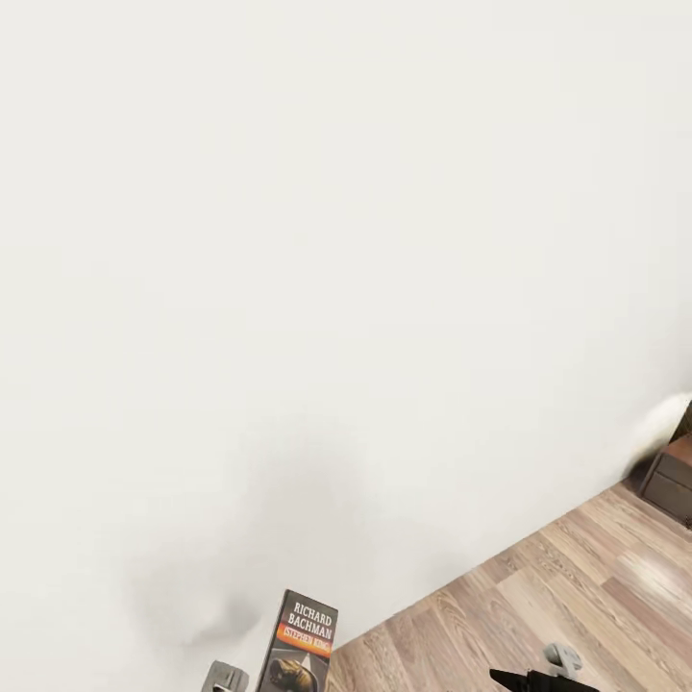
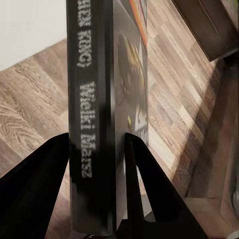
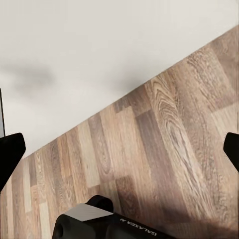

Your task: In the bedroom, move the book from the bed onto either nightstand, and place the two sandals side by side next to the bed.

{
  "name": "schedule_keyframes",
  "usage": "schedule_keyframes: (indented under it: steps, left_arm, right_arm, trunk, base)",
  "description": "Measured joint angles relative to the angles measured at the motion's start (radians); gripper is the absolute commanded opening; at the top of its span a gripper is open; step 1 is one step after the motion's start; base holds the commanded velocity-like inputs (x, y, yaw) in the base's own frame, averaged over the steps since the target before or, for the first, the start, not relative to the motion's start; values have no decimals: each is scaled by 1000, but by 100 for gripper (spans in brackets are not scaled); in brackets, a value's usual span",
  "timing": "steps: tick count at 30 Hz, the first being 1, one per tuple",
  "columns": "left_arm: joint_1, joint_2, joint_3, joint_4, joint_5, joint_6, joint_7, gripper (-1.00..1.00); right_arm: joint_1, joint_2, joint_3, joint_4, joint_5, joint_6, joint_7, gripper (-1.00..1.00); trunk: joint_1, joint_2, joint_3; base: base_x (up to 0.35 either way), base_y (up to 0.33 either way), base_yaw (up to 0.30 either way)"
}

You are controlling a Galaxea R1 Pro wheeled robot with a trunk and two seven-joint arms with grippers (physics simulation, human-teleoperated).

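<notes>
The left claw [image 2: 94, 164] was clamped on the book [image 2: 99, 124], its two black fingers [image 2: 35, 184] pressed against the front and back covers with the spine facing the wrist camera. White lettering ran along that dark spine, and a sliver of the cover's dark picture and orange band showed beside it. In the head view the book [image 1: 300, 644] stood upright at the bottom edge of the picture, cover toward the camera, with "Richard Bachman" in white above the orange band; a grey part of the left arm [image 1: 224, 678] sat just beside it. The book was held in the air, in front of a white wall [image 1: 336, 240] that carried a soft grey shadow near it.

The right claw [image 3: 119, 149] was spread wide with nothing between its fingers, one black fingertip [image 3: 10, 154] at each side of the right wrist view, wood-plank floor [image 3: 164, 149] and the foot of the wall beyond them. In the head view a dark part of the right arm [image 1: 543, 678] showed low over the floor [image 1: 577, 586].

Farther out, a low dark brown cabinet [image 1: 676, 476] stood on the floor against the wall at the right edge of the head view. In the left wrist view, dark brown furniture [image 2: 209, 27] stood on the planks beyond the book.
</notes>
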Motion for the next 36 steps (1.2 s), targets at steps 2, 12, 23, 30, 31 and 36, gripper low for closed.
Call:
schedule_keyframes:
  steps: [2, 12, 23, 30, 31, 36]
  left_arm:
    - [0, 0, 0, 0, 0, 0, 0, -100]
    - [0, 0, 0, 0, 0, 0, 0, -100]
    - [0, -1, 0, 0, 0, 0, 0, -100]
    - [0, -1, 0, 0, 0, 0, 0, -100]
    - [1, 0, 0, 0, 0, 0, 0, -100]
    - [0, -1, 0, 0, 0, 0, 0, -100]
  right_arm:
    - [0, 0, 0, 0, 0, 0, 0, 100]
    - [0, 0, 0, 0, 0, 0, 0, 100]
    - [0, 0, 0, 0, 0, 0, 1, 100]
    - [0, 0, 0, 0, 0, 0, 2, 100]
    - [0, 0, 0, 0, 0, 0, 2, 100]
    - [0, 0, 0, 0, -1, 0, 2, 100]
  trunk:
    - [0, 0, 0]
    - [0, 0, 0]
    - [0, 0, 0]
    - [0, 0, 0]
    - [0, 0, 0]
    - [0, 0, 0]
  base:
    - [22, 0, -300]
    - [3, 0, -300]
    - [18, 0, -300]
    - [219, 0, -300]
    - [44, 0, -300]
    - [17, 0, -300]
